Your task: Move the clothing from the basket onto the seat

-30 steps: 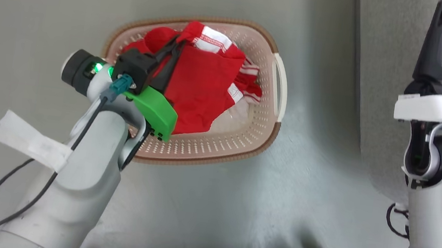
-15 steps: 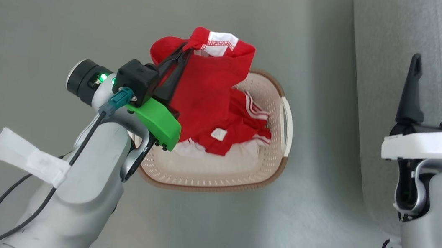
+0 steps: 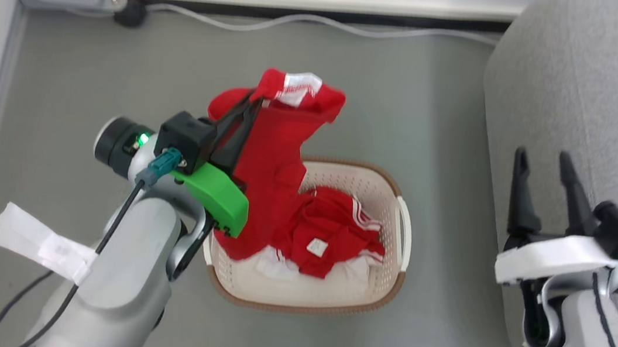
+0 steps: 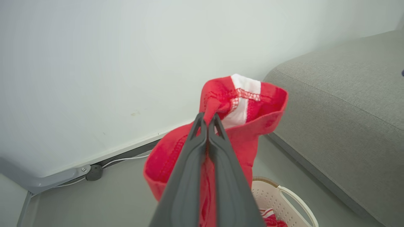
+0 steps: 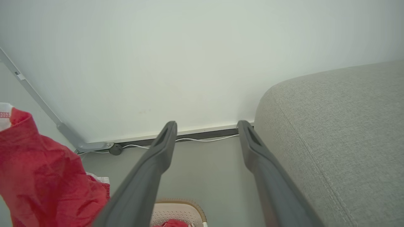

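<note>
Red garment (image 3: 273,151) pinched in left hand (image 3: 253,99), hanging over basket (image 3: 389,289)

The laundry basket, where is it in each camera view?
Head view: basket lower centre.
Left wrist view: basket bottom edge, right of centre.
Right wrist view: basket bottom edge, just left of centre.
Shared landmark: grey sofa, at the right in all three.

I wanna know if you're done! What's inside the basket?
Red clothes with white stripes lie in the basket. The hanging piece in the left gripper hides one side; what's underneath the pile is covered.
</note>
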